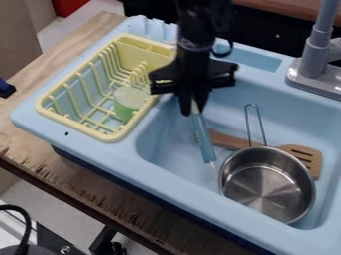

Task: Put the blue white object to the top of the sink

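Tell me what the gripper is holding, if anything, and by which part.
The gripper holds the slim blue and white object by its upper end, pinched between the fingertips; the rest slants down into the sink.

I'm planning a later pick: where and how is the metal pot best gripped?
I'd grip the pot by its wire handle, midway along, coming from above and closing across the two wires. The handle is a narrow loop reaching out from the rim toward the picture's top; nearer the rim, the wooden spatula passes close by and might get in the way.
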Action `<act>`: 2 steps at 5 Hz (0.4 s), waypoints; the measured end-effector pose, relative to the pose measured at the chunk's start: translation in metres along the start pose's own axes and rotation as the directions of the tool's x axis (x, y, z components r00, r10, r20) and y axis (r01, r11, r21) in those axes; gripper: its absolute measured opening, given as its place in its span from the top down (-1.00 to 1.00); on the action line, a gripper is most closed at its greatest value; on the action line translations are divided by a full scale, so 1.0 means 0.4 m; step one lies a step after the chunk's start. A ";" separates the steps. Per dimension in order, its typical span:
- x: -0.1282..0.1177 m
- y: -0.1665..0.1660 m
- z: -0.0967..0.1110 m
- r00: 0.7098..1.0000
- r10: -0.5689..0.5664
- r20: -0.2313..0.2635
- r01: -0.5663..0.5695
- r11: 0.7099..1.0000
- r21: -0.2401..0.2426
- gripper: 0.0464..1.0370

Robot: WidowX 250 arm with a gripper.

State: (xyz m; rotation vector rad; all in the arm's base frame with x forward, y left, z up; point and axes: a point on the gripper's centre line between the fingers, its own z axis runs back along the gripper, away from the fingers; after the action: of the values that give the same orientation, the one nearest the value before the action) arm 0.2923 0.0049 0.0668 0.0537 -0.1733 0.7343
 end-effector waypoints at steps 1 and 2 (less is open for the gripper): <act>0.012 0.005 0.036 1.000 0.017 -0.016 -0.017 1.000 0.001 0.94; 0.024 0.006 0.062 0.994 0.097 -0.056 -0.097 0.995 -0.001 0.94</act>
State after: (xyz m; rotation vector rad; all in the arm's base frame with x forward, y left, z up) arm 0.2945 0.0103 0.0928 0.0210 -0.1248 0.8316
